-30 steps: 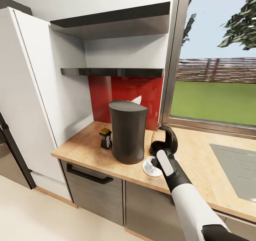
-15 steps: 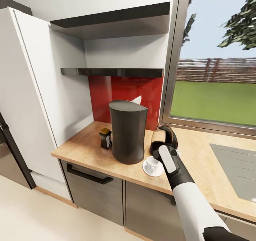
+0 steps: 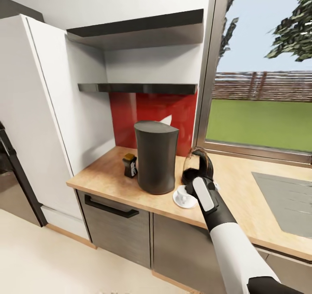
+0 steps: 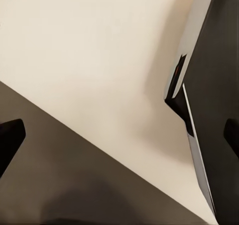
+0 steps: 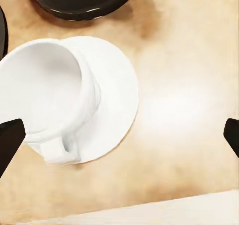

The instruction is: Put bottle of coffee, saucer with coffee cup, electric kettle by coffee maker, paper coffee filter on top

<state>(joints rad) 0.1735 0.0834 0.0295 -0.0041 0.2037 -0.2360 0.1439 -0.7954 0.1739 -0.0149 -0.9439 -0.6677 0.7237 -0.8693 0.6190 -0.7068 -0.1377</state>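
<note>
With the coffee cup (image 5: 47,93) seated on the saucer (image 5: 112,98) near the desk's (image 3: 242,207) front edge beside the coffee maker (image 3: 156,157), I'd lift my empty, spread right claw (image 5: 119,135) straight up, avoiding the electric kettle (image 3: 198,166).

Bright, even daylight from the window (image 3: 260,107), soft shadows under the shelves (image 3: 138,87), slightly blurred wrist views.
</note>
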